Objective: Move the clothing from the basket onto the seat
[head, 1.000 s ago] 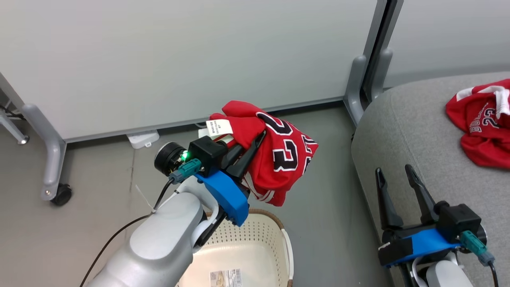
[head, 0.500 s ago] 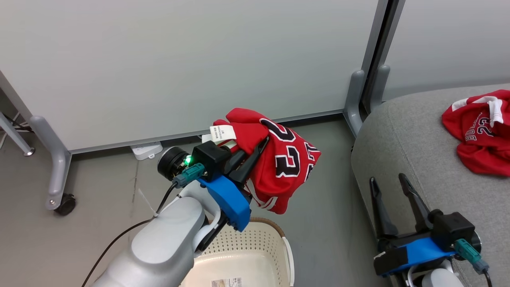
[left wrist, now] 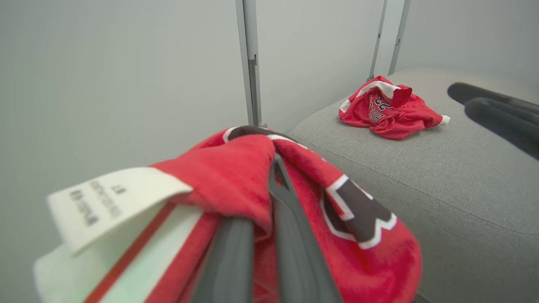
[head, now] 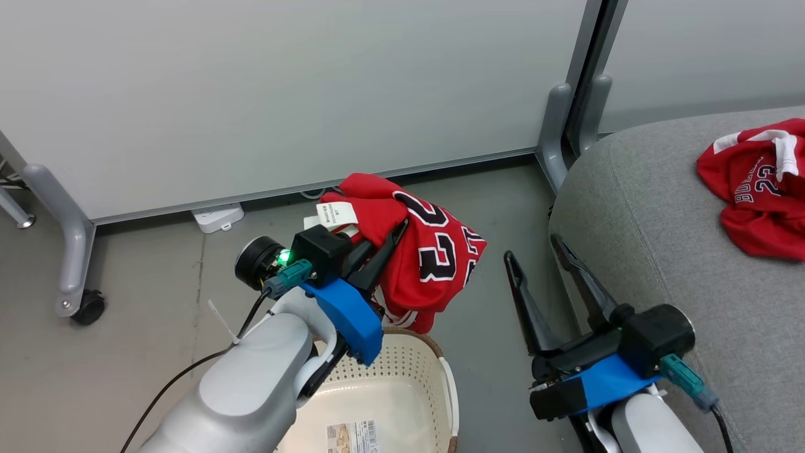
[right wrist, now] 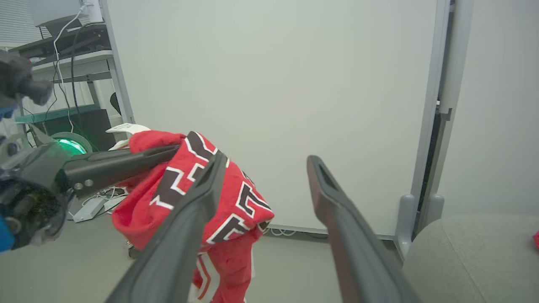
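Observation:
My left gripper is shut on a bunched red piece of clothing with black "23" lettering and white tags, held up above the cream basket. In the left wrist view my fingers pinch that clothing. My right gripper stands open with nothing between its fingers, just left of the grey seat, close to the held garment. A second red garment lies on the seat, also seen as the garment beyond my fingers. The right wrist view shows my open gripper beside the hanging clothing.
Pale partition panels stand behind, with a grey post by the seat corner and a castered foot at the left. A white power strip lies on the floor. A desk with cables stands beyond the left arm.
My right gripper has swung left, off the seat's edge and closer to the held clothing, staying open. The left gripper keeps its grip; the head view has shifted slightly.

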Controlling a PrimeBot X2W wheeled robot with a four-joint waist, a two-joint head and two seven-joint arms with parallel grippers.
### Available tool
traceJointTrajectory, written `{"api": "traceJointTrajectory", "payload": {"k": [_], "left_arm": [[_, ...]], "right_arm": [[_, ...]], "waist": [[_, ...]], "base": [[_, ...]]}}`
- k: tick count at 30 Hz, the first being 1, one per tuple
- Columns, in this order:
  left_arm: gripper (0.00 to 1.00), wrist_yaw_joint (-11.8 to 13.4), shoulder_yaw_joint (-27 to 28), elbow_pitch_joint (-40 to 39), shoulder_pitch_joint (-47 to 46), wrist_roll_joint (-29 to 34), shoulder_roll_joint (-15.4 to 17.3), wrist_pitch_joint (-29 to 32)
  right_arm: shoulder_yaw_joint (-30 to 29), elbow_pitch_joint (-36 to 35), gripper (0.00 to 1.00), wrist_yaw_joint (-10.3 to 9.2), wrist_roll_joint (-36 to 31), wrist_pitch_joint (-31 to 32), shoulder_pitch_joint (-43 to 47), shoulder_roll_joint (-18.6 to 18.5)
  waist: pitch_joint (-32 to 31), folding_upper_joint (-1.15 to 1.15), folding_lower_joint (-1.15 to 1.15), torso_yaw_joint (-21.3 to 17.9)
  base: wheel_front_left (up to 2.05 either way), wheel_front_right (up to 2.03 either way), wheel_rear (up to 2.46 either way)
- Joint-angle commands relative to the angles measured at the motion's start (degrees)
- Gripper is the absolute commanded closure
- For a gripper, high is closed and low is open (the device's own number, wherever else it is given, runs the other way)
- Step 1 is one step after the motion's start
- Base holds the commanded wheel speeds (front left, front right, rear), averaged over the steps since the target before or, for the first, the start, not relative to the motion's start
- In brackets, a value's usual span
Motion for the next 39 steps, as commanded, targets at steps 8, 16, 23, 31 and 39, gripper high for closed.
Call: {"api": "traceJointTrajectory", "payload": {"k": [8, 16, 23, 31, 39], "left_arm": [[1.00, -0.1, 0.4, 0.9, -1.4, 1.0, -0.6, -0.5], [1.00, -0.5, 0.3, 1.1, -2.4, 1.5, -1.5, -0.6], [1.00, -0.8, 0.3, 0.5, -3.2, 2.1, -2.2, -0.5], [1.00, -1.2, 0.2, -0.4, -3.8, 3.0, -3.7, -0.6], [1.00, -1.6, 0.1, -0.6, -4.4, 3.5, -4.4, -0.6]], "right_arm": [[8.2, 1.8, 0.00, -0.06, 0.8, 0.0, -4.7, 1.0], [10.8, 9.7, 0.00, -0.06, -1.6, 0.0, -8.9, 1.9], [11.0, 17.7, 0.00, -0.06, -3.3, 0.0, -13.5, 2.7], [12.2, 24.9, 0.00, -0.06, -1.4, 0.0, -18.4, 2.9], [13.4, 29.8, 0.00, -0.06, 1.2, 0.0, -22.0, 2.9]], "waist": [[1.6, 0.00, 0.00, -0.1], [2.8, 0.00, 0.00, 0.7], [3.9, 0.00, 0.00, 1.5], [5.4, 0.00, 0.00, 2.4], [6.4, 0.00, 0.00, 3.0]], "base": [[0.00, 0.00, 0.00], [0.00, 0.00, 0.00], [0.00, 0.00, 0.00], [0.00, 0.00, 0.00], [0.00, 0.00, 0.00]]}}
